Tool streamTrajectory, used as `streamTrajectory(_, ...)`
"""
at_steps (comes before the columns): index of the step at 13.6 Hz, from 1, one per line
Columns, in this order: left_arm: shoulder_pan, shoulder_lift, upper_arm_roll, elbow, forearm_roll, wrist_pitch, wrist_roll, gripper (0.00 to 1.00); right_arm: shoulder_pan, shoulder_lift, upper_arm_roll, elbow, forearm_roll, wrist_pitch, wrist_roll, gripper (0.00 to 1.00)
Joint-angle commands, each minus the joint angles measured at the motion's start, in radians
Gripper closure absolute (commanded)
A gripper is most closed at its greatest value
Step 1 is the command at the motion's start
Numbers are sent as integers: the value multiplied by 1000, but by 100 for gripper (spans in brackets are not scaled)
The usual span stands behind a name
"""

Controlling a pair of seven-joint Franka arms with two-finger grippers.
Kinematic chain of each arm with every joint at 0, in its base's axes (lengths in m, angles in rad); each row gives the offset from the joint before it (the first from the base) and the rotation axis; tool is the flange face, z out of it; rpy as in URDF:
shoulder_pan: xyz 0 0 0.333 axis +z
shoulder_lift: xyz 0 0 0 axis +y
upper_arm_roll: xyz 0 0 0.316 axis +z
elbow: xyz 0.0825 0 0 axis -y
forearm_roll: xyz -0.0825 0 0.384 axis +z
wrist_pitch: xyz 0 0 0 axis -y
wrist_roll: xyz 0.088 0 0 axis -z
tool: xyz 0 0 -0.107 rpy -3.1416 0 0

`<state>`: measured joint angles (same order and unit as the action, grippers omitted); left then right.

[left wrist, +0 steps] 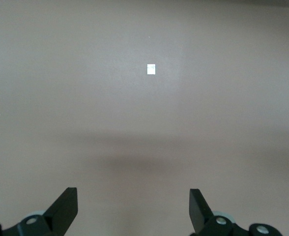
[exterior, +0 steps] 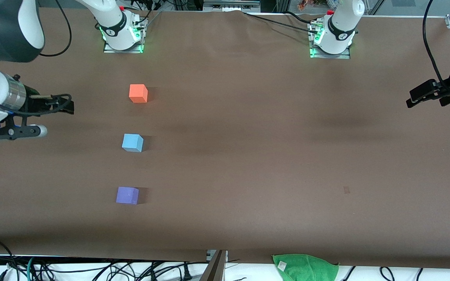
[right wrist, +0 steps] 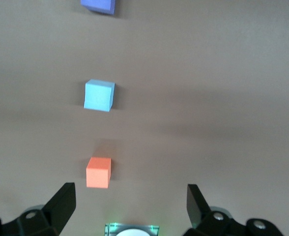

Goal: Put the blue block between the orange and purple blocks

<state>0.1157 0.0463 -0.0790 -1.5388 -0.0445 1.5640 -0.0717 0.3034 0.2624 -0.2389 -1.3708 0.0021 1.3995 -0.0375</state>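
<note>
Three small cubes stand in a line on the brown table toward the right arm's end. The orange block (exterior: pixel 138 93) (right wrist: pixel 99 172) is farthest from the front camera. The purple block (exterior: pixel 127 195) (right wrist: pixel 99 5) is nearest to it. The blue block (exterior: pixel 132 143) (right wrist: pixel 99 95) sits between those two, apart from both. My right gripper (exterior: pixel 68 106) (right wrist: pixel 131 199) hangs open and empty in the air, off to the side of the cubes. My left gripper (exterior: pixel 414 97) (left wrist: pixel 133 201) hangs open over bare table at the left arm's end and holds nothing.
A green cloth (exterior: pixel 305 267) lies at the table edge nearest the front camera. The two arm bases (exterior: pixel 122 33) (exterior: pixel 332 37) stand along the edge farthest from that camera. A small white tag (left wrist: pixel 151 69) lies on the table under the left wrist.
</note>
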Motion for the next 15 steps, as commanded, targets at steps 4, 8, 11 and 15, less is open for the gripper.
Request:
streamTrajectory(4,-4,7,1,23,18,-32,16,0,-93,-83,120,-37,-19,-60,1,0)
streamTrajectory(8,2,4,2,22,20,-59,24,0,-213,-195,228,-77,-70,-22,-1,0)
streamTrajectory(11,6,-3,2,6,18,-64,33,0,-248,-261,230,-137,-63,-8,-7,0)
streamTrajectory(15,4,-8,1,-9,18,-64,33,0,-270,-287,283,-202,-62,0,14,0)
